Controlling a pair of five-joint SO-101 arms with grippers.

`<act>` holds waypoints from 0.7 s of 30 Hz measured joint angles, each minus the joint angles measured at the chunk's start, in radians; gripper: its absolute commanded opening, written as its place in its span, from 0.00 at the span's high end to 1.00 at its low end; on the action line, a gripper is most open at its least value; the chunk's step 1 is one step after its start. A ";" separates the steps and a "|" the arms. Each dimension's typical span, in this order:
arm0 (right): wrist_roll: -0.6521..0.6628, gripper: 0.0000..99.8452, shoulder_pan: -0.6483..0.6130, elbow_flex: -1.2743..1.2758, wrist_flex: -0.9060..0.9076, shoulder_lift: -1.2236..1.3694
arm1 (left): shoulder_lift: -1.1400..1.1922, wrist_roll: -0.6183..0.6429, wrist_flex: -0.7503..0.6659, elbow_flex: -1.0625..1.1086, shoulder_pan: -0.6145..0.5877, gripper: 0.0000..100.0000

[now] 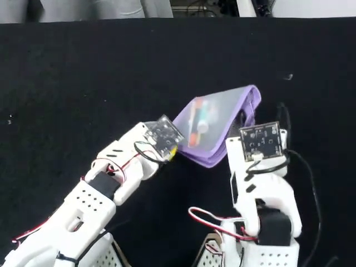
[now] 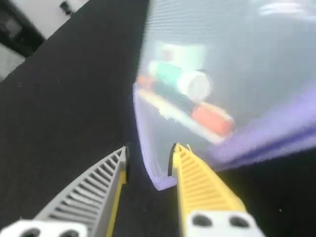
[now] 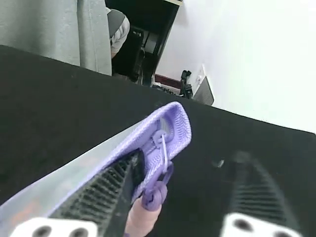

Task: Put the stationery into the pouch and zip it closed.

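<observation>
A translucent pouch [image 1: 217, 125] with purple trim lies mid-table, one end raised. Through its wall show the stationery [image 1: 200, 127]: green, white and orange-red pieces [image 2: 185, 86]. My left gripper [image 1: 175, 151] sits at the pouch's near-left corner. In the left wrist view its grey and yellow fingers [image 2: 197, 182] stand apart, and the left gripper [image 2: 150, 150] is open with the purple corner [image 2: 159, 181] between them. My right gripper [image 1: 240, 119] is at the pouch's right end. The right gripper [image 3: 190, 163] is open; the purple zipper end [image 3: 165, 133] and its pull [image 3: 154, 197] rest beside the black finger [image 3: 111, 185].
Black cloth [image 1: 83, 83] covers the table, bare to the left and behind the pouch. The table's far edge [image 1: 178, 18] runs along the top of the high view. Black cables [image 1: 300, 161] trail beside the right arm.
</observation>
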 measured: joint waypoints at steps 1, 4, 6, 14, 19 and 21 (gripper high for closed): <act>0.000 0.63 -0.006 -0.023 0.052 0.000 | 0.000 0.018 0.000 0.000 -0.009 0.84; 0.000 0.63 -0.009 -0.098 0.216 0.009 | 0.000 0.043 0.000 0.000 -0.025 0.84; 0.000 0.63 -0.009 -0.161 0.344 0.040 | 0.000 0.048 0.000 0.000 -0.025 0.84; 0.005 0.63 -0.021 -0.488 0.628 0.474 | 0.000 0.051 -0.008 0.000 -0.023 0.84; 0.006 0.63 -0.021 -0.744 0.706 0.804 | 0.000 0.051 -0.008 0.000 -0.026 0.84; 0.006 0.63 -0.025 -0.827 0.732 0.899 | 0.000 0.051 -0.008 0.000 -0.026 0.84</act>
